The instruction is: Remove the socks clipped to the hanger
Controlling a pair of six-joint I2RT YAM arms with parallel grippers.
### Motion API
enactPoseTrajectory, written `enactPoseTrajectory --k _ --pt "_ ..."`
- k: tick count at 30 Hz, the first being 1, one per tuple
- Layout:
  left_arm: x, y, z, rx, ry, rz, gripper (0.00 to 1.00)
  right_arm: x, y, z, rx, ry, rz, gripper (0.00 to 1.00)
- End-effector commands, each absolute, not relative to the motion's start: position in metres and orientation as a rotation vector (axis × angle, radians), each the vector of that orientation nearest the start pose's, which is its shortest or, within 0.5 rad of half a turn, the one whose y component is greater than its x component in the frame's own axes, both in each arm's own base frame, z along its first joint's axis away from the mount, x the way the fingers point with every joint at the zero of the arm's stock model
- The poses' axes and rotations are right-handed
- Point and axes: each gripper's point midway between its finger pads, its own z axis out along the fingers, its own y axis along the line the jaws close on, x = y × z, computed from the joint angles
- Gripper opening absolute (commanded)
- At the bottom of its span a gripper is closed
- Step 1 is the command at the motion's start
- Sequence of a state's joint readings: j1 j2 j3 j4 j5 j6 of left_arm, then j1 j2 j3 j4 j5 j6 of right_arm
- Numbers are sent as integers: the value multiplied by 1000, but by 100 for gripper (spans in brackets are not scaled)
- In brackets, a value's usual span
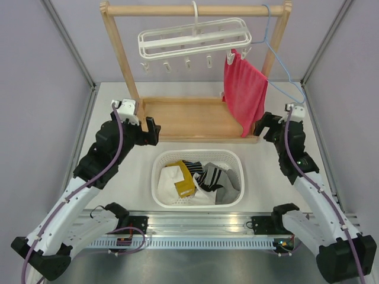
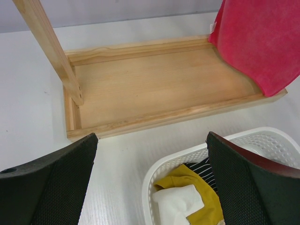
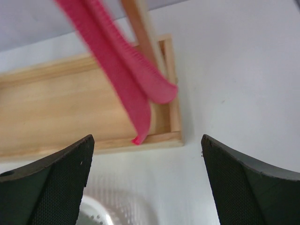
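Observation:
The white hanger [image 1: 192, 36] hangs by its hook from the wooden rail, and the small clips along its underside hold nothing. The socks [image 1: 201, 177] lie piled in the white basket [image 1: 198, 153]: mustard [image 2: 206, 187], white [image 2: 176, 201] and black-and-white striped [image 2: 201, 165]. My left gripper [image 1: 153, 131] [image 2: 151, 136] is open near the tray's left front corner, above the basket's left rim. My right gripper [image 1: 262, 125] [image 3: 147, 137] is open by the tray's right front corner, beside the towel's lower end. Neither holds anything.
A red towel [image 1: 244, 92] [image 2: 262, 42] [image 3: 122, 75] hangs from a thin blue wire hanger [image 1: 278, 53] at the rail's right end. The wooden rack's tray [image 1: 189, 118] [image 2: 154, 84] and two slanted posts stand behind the basket. Side walls close in the table.

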State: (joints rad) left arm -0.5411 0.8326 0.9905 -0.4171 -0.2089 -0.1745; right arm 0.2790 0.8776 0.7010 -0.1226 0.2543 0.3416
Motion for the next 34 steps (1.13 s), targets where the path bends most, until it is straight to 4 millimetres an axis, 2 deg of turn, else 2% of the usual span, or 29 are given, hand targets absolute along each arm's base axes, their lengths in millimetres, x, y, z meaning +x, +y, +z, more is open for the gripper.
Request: enactPoseTrajectory --k 1,3,7,12,14,20,30,34 --pt "273 -125 316 120 1779 -328 100 331 53 227 187 1838 307 98" --pt "271 -120 319 100 1764 -315 100 335 37 226 223 1833 297 98" --pt "271 -114 321 83 1751 -294 100 338 27 220 228 1848 281 98" --pt "270 -113 322 87 1743 -285 100 336 31 219 212 1851 307 98" --pt "271 -112 320 88 1740 -280 100 336 22 220 234 1844 289 98" --pt "267 -106 325 73 1713 -274 100 336 22 222 233 1839 295 98" --pt "265 -111 324 110 1710 -291 98 335 21 226 232 1830 299 98" --pt "267 -109 324 91 1709 -284 100 336 20 224 236 1836 301 98"
